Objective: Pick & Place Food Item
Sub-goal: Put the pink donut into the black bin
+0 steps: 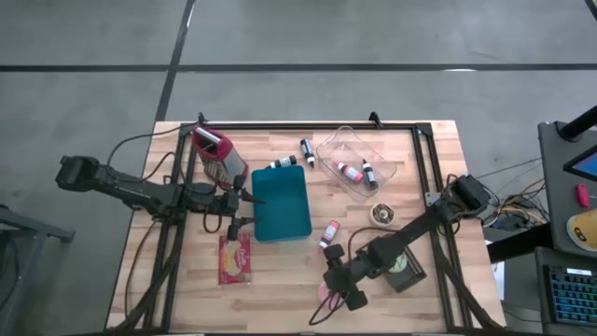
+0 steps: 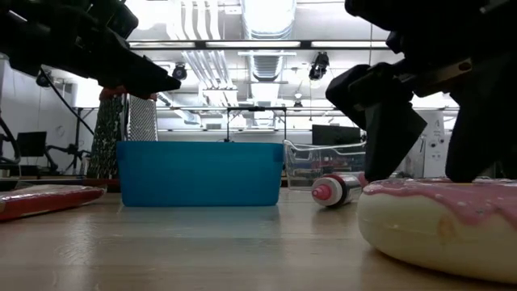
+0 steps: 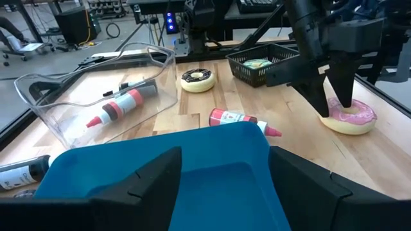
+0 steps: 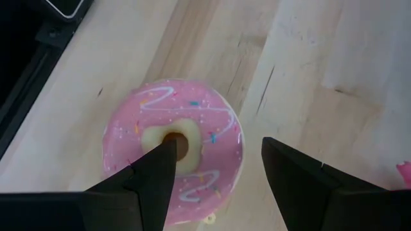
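A pink-iced donut [image 4: 192, 128] with sprinkles lies flat on the wooden table near its front edge; it also shows in the low view [image 2: 440, 222] and the left wrist view [image 3: 353, 119]. My right gripper [image 4: 218, 142] stands open over it, slanting down. One finger [image 4: 157, 170] is over the donut's hole, the other [image 4: 289, 170] beyond its rim. My left gripper [image 3: 225, 186] is open and hangs above the left end of a teal bin [image 1: 280, 203], with nothing between its fingers. My right gripper straddles one side of the donut's ring from above, slanting down. Whether its fingertips touch the icing or the table, I cannot tell. The donut lies flat on the table.
A clear tub [image 1: 359, 163] with small bottles stands at the back right. A chocolate donut [image 1: 381, 214], a black basket [image 1: 403, 266] and a red-capped bottle [image 1: 329, 233] lie close to the right arm. A grater [image 1: 216, 154] and a red packet [image 1: 235, 259] are at the left.
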`<state>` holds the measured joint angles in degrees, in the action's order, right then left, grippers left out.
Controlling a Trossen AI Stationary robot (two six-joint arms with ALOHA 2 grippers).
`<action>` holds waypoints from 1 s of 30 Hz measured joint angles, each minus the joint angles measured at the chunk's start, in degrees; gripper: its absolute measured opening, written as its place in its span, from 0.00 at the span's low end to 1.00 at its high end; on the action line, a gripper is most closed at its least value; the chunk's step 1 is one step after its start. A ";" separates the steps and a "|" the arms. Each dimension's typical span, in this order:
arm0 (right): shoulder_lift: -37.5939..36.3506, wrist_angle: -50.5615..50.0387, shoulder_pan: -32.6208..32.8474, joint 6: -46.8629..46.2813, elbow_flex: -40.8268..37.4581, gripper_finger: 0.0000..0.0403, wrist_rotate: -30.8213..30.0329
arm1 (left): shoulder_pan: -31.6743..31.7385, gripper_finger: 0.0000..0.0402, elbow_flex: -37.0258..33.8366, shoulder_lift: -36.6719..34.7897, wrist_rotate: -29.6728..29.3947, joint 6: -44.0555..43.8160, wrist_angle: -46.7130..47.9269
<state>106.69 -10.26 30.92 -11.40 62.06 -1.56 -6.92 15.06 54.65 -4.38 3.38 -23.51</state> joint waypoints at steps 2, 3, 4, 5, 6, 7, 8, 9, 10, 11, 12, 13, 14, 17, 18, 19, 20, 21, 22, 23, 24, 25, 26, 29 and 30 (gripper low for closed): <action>0.00 0.03 -0.09 -0.04 -0.04 0.56 -0.09 | 0.00 0.59 -0.01 0.00 0.00 0.00 0.00; 0.00 0.02 -0.17 -0.04 -0.04 0.56 -0.07 | 0.02 0.59 -0.01 0.00 0.00 0.00 0.00; 0.00 0.02 -0.17 -0.03 -0.04 0.56 -0.07 | 0.02 0.59 -0.01 0.00 0.00 0.00 0.00; 0.00 0.10 -0.18 -0.02 -0.04 0.56 -0.06 | 0.02 0.59 -0.01 0.00 0.00 0.00 0.00; 0.00 0.17 -0.20 0.00 -0.04 0.56 -0.04 | 0.02 0.59 -0.01 0.00 0.00 0.00 -0.01; 0.01 0.18 -0.20 0.00 -0.10 0.56 -0.04 | 0.02 0.59 -0.01 0.00 -0.02 0.01 0.00; 0.15 0.17 -0.24 0.00 -0.17 0.56 -0.02 | 0.02 0.59 -0.01 0.00 0.00 0.00 0.00; 0.20 0.13 -0.24 0.00 -0.22 0.56 -0.02 | 0.02 0.59 -0.01 0.00 0.00 0.02 0.00; 0.27 0.08 -0.24 0.00 -0.22 0.56 0.10 | 0.02 0.59 -0.01 0.00 0.00 0.02 0.00; 0.28 0.16 -0.24 0.01 -0.22 0.56 0.15 | 0.02 0.59 -0.01 0.00 0.00 0.02 0.00; 0.28 0.25 -0.24 0.00 -0.22 0.56 0.15 | 0.02 0.59 -0.01 0.00 -0.02 0.02 0.00; 0.28 0.31 -0.22 0.00 -0.22 0.56 0.15 | 0.03 0.59 -0.01 0.00 -0.06 0.02 0.00; 0.28 0.35 -0.22 0.02 -0.22 0.56 0.15 | 0.04 0.59 -0.01 0.00 -0.12 0.02 0.00; 0.28 0.84 -0.22 0.00 -0.24 0.56 0.17 | 0.04 0.59 -0.01 0.00 -0.42 0.02 0.00; 0.28 1.19 -0.22 0.09 -0.26 0.56 0.20 | 0.04 0.59 -0.01 0.00 -0.42 0.02 -0.02; 0.28 1.69 -0.22 0.23 -0.38 0.56 0.27 | 0.04 0.59 -0.01 0.00 -0.43 0.02 0.00; 0.30 1.96 -0.22 0.32 -0.52 0.56 0.31 | 0.04 0.59 -0.01 0.00 -0.42 0.02 0.00; 0.47 2.05 -0.22 0.40 -0.57 0.56 0.35 | 0.04 0.59 -0.01 0.00 -0.42 0.02 0.00; 0.67 2.13 -0.22 0.42 -0.57 0.56 0.42 | 0.04 0.59 -0.01 0.00 -0.42 0.02 0.00; 0.88 2.09 -0.22 0.44 -0.57 0.56 0.64 | 0.04 0.59 -0.01 0.00 -0.43 0.02 -0.01; 1.25 2.14 -0.22 0.42 -0.59 0.56 1.02 | 0.04 0.59 -0.01 0.00 -0.42 0.02 0.00; 1.86 2.44 -0.22 0.43 -0.55 0.56 1.65 | 0.04 0.59 -0.01 0.00 -0.42 0.02 -0.02; 2.64 2.56 -0.22 0.37 -0.35 0.56 1.84 | 0.04 0.59 -0.01 0.00 -0.46 0.02 -0.02; 4.82 2.16 -0.22 0.03 0.44 0.56 2.17 | 0.04 0.59 -0.01 -0.02 -0.61 0.02 -0.02; 5.12 2.13 -0.22 0.06 0.65 0.56 2.35 | 0.04 0.59 -0.03 -0.02 -0.63 0.02 0.00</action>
<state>111.82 -8.13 30.70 -11.34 62.71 0.79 -6.87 15.03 54.63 -5.02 3.40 -23.51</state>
